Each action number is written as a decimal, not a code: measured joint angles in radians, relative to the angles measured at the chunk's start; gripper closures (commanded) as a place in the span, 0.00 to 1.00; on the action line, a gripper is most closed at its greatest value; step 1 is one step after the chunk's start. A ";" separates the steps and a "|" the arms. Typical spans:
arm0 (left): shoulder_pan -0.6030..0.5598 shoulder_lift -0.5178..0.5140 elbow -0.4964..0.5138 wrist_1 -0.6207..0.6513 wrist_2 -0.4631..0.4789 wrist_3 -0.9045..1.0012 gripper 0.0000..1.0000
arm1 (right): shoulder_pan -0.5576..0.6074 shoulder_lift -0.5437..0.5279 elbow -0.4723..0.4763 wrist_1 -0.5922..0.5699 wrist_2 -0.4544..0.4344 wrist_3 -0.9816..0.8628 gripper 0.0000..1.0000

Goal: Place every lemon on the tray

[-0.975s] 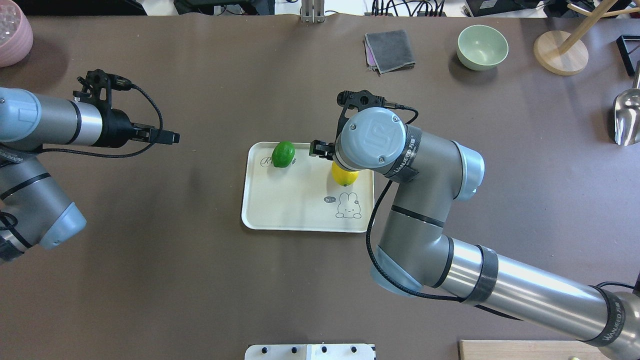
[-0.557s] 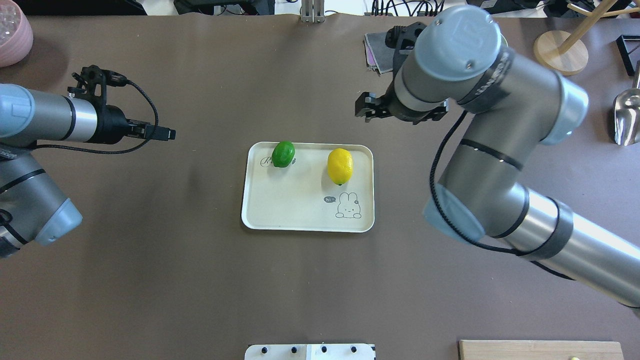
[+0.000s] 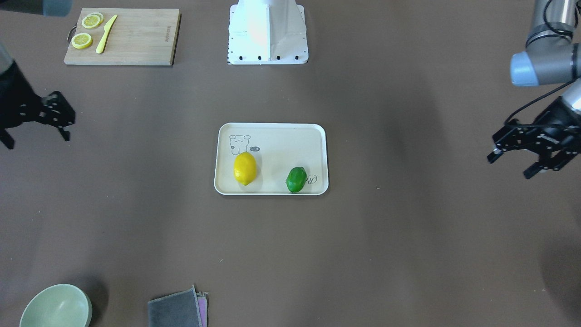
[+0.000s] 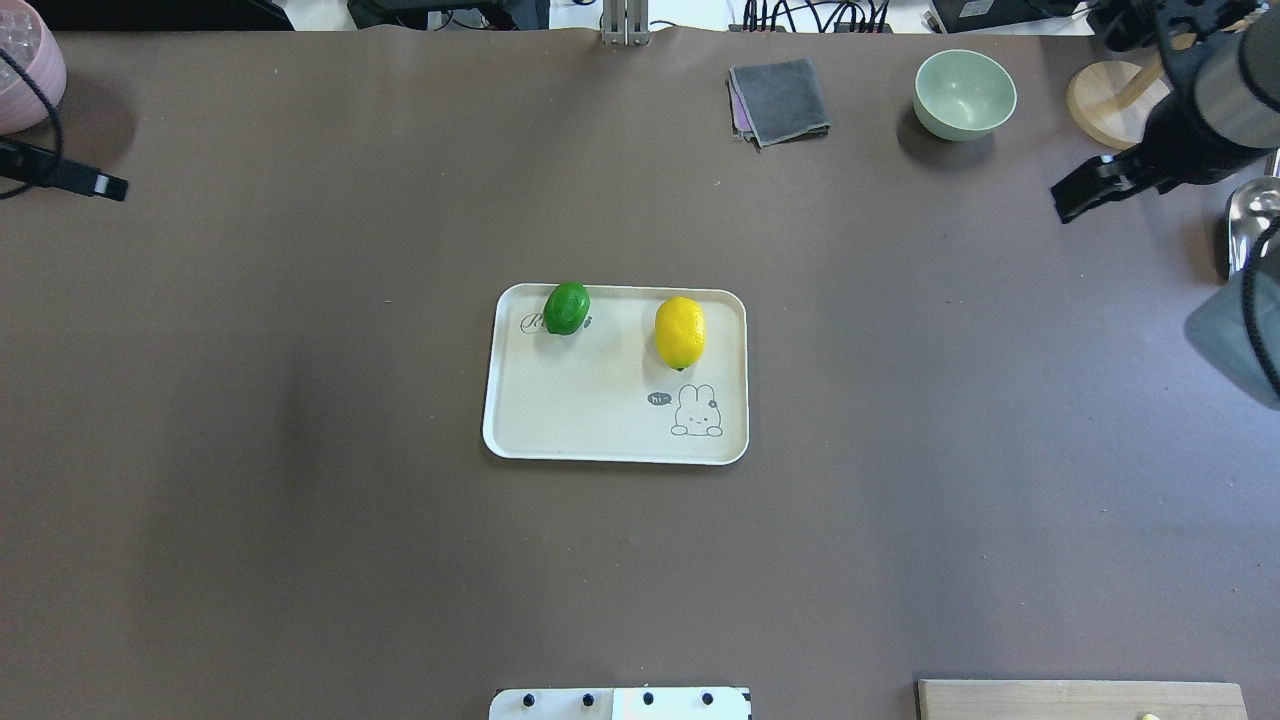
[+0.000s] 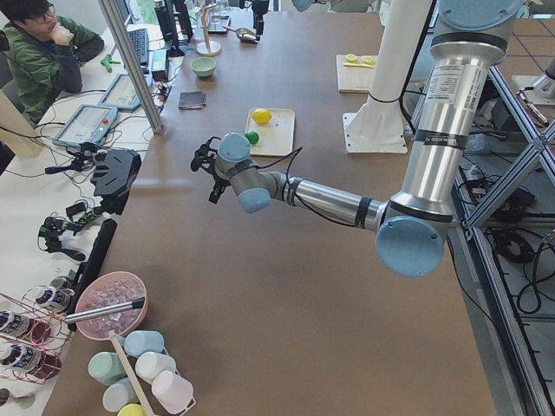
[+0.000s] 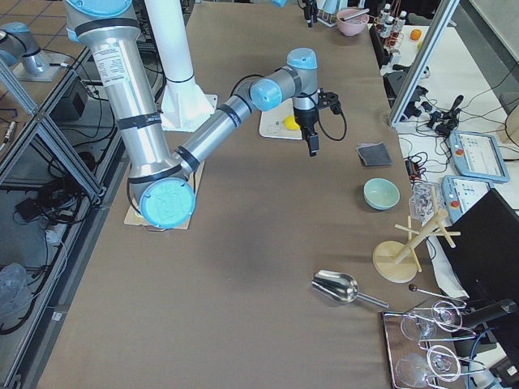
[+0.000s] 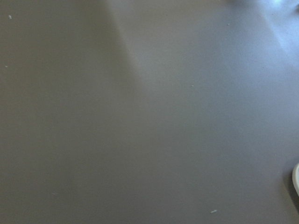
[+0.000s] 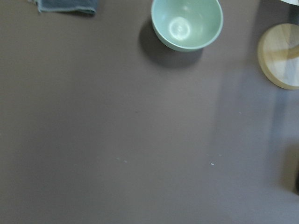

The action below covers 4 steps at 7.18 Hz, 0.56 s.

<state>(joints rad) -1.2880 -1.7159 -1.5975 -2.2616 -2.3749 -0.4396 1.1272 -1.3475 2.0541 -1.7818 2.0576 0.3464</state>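
The cream tray [image 4: 580,410] lies mid-table, also in the front view [image 3: 281,145]. The yellow lemon [image 4: 680,332] rests on its right part above the rabbit drawing, and the green lemon [image 4: 566,308] rests at its far left rim. Both show in the front view, yellow [image 3: 245,168] and green [image 3: 296,179]. My right gripper [image 3: 38,140] is open and empty, far off to the tray's right near the table edge [image 4: 1075,200]. My left gripper [image 3: 508,167] is open and empty, far to the tray's left [image 4: 105,187].
A green bowl [image 4: 965,93], a grey cloth [image 4: 780,100], a wooden stand base [image 4: 1120,105] and a metal scoop [image 4: 1255,235] sit at the far right. A pink bowl [image 4: 25,70] is at the far left. A cutting board [image 3: 136,41] holds lemon slices and a knife.
My right gripper let go of the yellow lemon on the tray, rose and drew back to the far right edge. My left arm pulled back to the left edge. Both lemons stayed put.
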 measured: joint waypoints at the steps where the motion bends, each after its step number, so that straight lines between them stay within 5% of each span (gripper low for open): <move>1: -0.101 0.014 -0.002 0.115 -0.051 0.176 0.02 | 0.096 -0.081 -0.002 -0.002 0.065 -0.154 0.00; 4: -0.338 0.040 -0.006 0.560 -0.080 0.655 0.02 | 0.222 -0.264 -0.058 -0.003 0.162 -0.382 0.00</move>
<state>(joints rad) -1.6262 -1.6762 -1.6034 -1.7012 -2.4551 0.2155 1.3497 -1.6118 1.9962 -1.7844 2.2194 -0.0355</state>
